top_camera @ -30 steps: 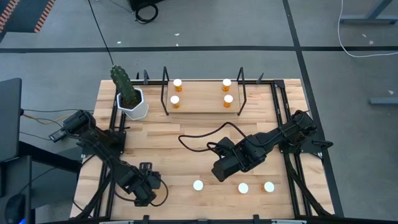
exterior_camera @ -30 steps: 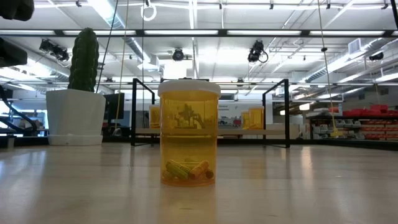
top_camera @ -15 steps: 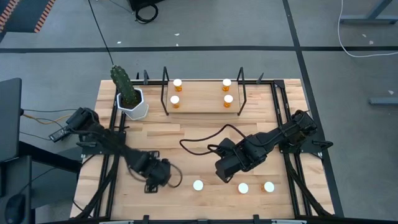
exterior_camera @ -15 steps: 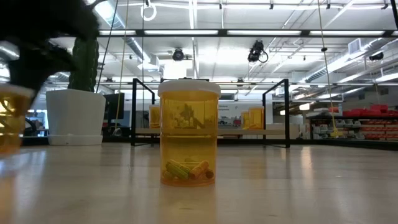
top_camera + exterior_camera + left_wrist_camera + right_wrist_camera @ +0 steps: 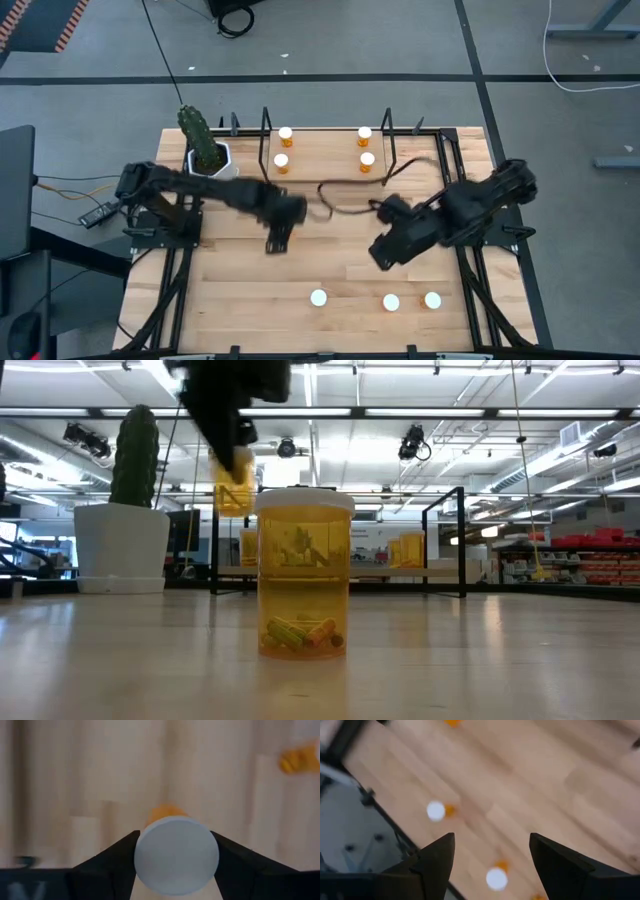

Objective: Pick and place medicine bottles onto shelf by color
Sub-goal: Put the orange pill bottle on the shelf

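My left gripper (image 5: 276, 241) hangs over the table's middle, shut on an orange medicine bottle with a white cap (image 5: 176, 856). The low view shows that bottle (image 5: 233, 488) raised in the air. My right gripper (image 5: 384, 252) hovers open to the right of centre, with nothing between its fingers (image 5: 485, 865). Three capped bottles (image 5: 318, 297) (image 5: 391, 301) (image 5: 432, 299) stand on their bases near the table's front edge. The wooden shelf (image 5: 325, 168) at the far side carries several bottles, two near each end (image 5: 282, 160) (image 5: 367, 158). My left gripper pinches the bottle at its white cap (image 5: 143, 859), one finger (image 5: 117, 857) on each side of the round rim. The fingers come from above, pointing steeply down. The bottle hangs upright below them, its orange body (image 5: 166, 813) clear of the table.
A white pot with a cactus (image 5: 207, 152) stands at the far left beside the shelf. Black wire uprights (image 5: 266, 145) (image 5: 387, 148) frame the shelf's ends. A black cable (image 5: 340, 195) loops over the table's middle. One bottle (image 5: 303, 575) stands right before the low camera.
My left gripper has swung from the near left corner up and toward the table's middle and far side, carrying the bottle, which is now lifted well clear of the wood. My right gripper has risen and drawn back toward the right and far side, still open.
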Available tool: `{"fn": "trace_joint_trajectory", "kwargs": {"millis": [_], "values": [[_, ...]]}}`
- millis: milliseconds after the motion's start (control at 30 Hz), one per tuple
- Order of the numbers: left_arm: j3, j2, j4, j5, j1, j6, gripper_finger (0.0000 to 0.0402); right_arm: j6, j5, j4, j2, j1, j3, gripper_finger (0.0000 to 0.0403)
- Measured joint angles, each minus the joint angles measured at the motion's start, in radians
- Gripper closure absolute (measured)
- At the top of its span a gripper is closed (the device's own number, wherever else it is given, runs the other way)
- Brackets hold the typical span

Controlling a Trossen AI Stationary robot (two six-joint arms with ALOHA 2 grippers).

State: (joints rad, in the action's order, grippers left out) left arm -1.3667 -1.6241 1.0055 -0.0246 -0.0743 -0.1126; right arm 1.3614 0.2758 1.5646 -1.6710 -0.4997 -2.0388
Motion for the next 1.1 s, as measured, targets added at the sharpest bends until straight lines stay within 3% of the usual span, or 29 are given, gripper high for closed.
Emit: {"fn": "trace_joint_trajectory", "kwargs": {"millis": [167,433,533,767,1100], "values": [[-0.111,0.000,0.068,-0.002,0.172,0.121,0.0190,-0.008,0.113,0.008,0.069,0.023,-0.001,0.0139],[-0.249,-0.026,0.111,-0.002,0.345,0.187,0.0179,-0.189,0.114,0.007,0.102,0.140,-0.001,0.0139],[-0.338,-0.093,0.187,-0.002,0.365,0.242,0.0171,-0.261,0.074,0.007,0.102,0.196,-0.001,0.0139],[-0.608,-0.312,0.333,-0.031,0.415,0.386,0.0195,-0.391,0.046,0.007,0.102,0.315,-0.001,0.0139],[-0.878,-0.555,0.335,-0.074,0.510,0.521,0.0175,-0.441,0.038,0.006,0.101,0.383,-0.001,0.0139]]}}
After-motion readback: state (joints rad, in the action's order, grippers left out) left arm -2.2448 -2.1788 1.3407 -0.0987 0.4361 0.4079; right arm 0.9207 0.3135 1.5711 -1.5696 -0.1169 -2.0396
